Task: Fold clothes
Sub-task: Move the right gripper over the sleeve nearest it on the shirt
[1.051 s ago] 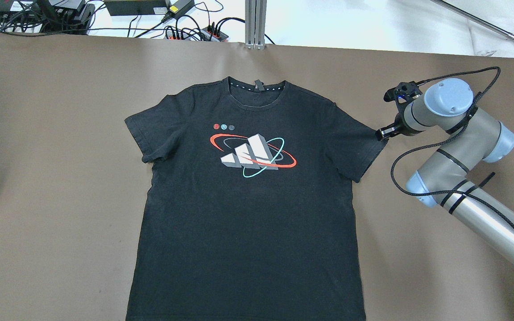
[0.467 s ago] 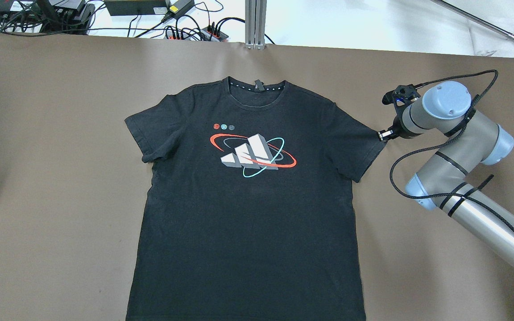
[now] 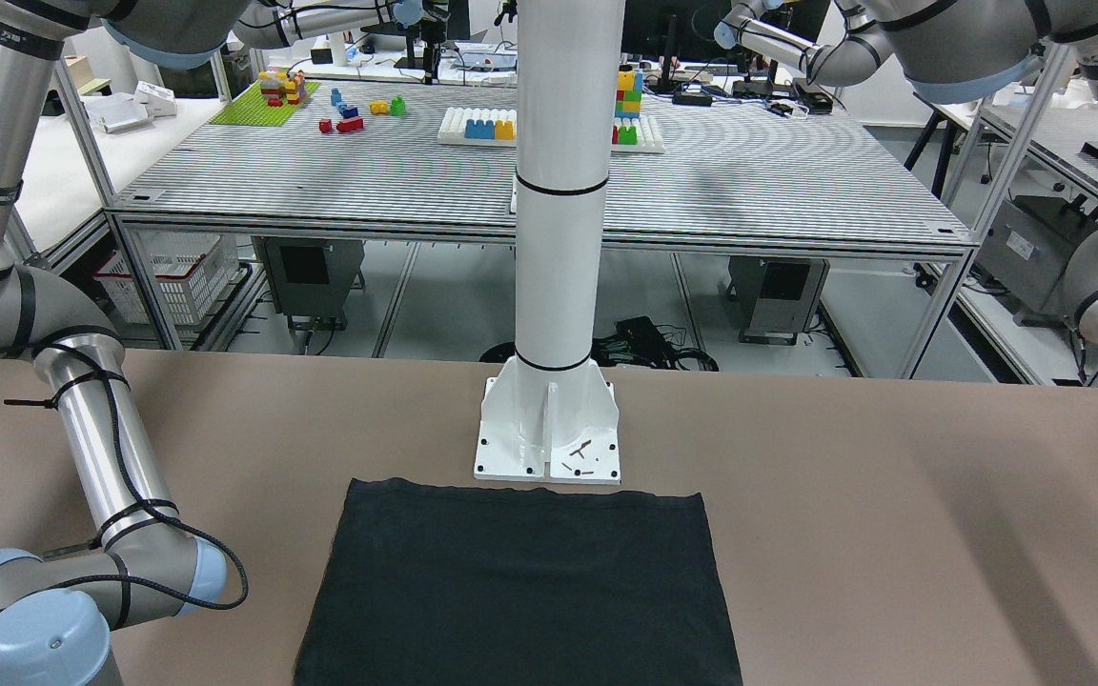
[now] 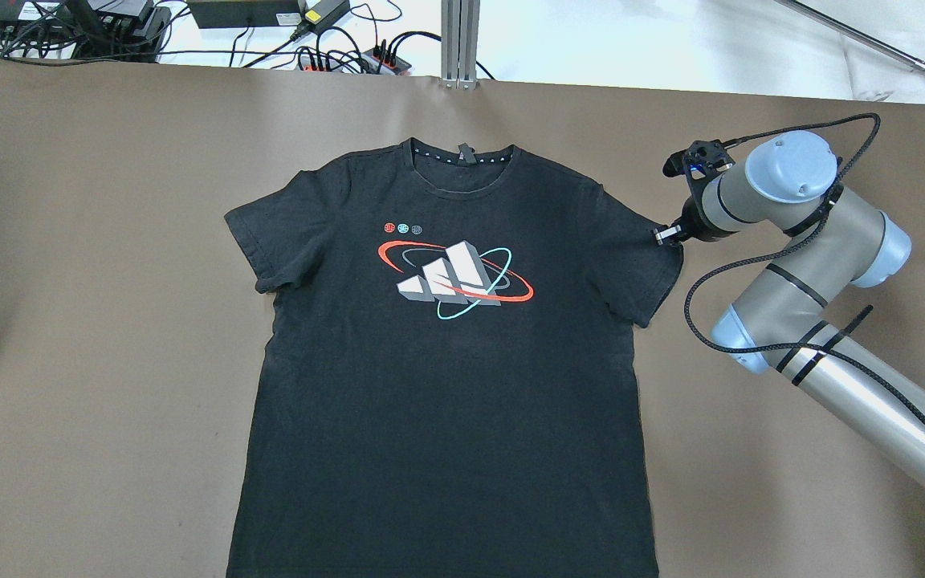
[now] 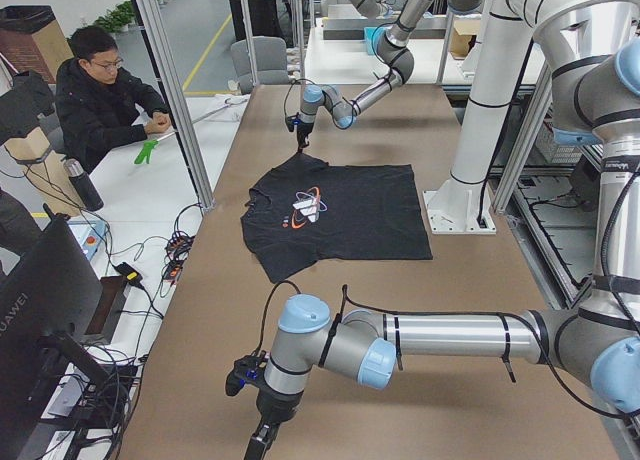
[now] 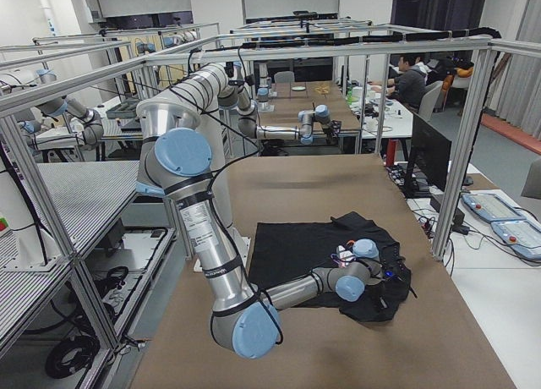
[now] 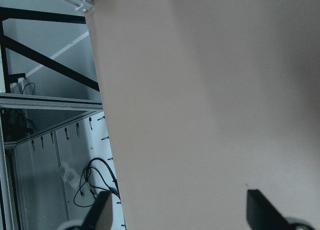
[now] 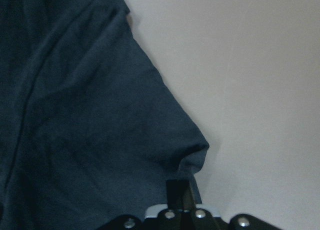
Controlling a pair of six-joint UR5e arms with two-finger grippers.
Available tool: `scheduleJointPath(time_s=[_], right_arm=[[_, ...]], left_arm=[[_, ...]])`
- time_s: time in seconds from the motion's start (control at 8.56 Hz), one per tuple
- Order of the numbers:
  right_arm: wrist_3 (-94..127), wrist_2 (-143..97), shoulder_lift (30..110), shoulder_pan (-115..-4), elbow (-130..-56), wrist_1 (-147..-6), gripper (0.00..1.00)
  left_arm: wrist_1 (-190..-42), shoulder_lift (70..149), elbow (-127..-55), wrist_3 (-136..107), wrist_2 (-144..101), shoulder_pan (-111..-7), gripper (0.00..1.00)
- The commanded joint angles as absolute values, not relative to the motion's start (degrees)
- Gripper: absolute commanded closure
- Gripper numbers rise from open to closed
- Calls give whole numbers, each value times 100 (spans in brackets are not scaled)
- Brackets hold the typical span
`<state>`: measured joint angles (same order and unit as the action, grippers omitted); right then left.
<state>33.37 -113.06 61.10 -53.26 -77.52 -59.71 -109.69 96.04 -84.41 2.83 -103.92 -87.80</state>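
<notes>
T-shirt [image 4: 446, 361]: sleeve [image 4: 639, 265] tip pinched between right gripper [image 4: 663, 234] fingers [image 8: 176, 195], clamped tight on the hem, fabric bunched into a small fold right at the pads. Remainder of that sleeve flat on bench [image 4: 93, 321]; right wrist and forearm trailing back toward bench's right end and robot-side edge. Laid face up mid-bench, well apart from both ends: collar [image 4: 462, 156] toward operator-side edge, bottom hem toward robot-side edge, just beside white column base [image 3: 549, 429]. Logo print [image 4: 454, 281] on chest, uncovered. Opposite sleeve flat, nothing on it. Left gripper [image 7: 180, 215] fingers [image 7: 102, 217] spread wide, gripping nothing, pointed down over bare bench surface close to operator-side edge near left end, bench edge showing in left wrist view. Well apart from shirt. Left forearm stretched low over bench from robot side. Seated person [image 5: 100, 90] beyond operator-side edge.
</notes>
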Motion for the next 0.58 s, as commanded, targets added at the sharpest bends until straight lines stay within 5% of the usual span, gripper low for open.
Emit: scheduleJointPath(time_s=[0.0,0.47], right_arm=[[3900,-11312,5855,-4968,-8006,-5994,100],[4859,-11004,5056,-4544,-7473,-6021,100]], left_arm=[[-10969,9598,-8429,237,-10397,-8780,6],[-10969,9606,-8420,237,-10389,-8771,6]])
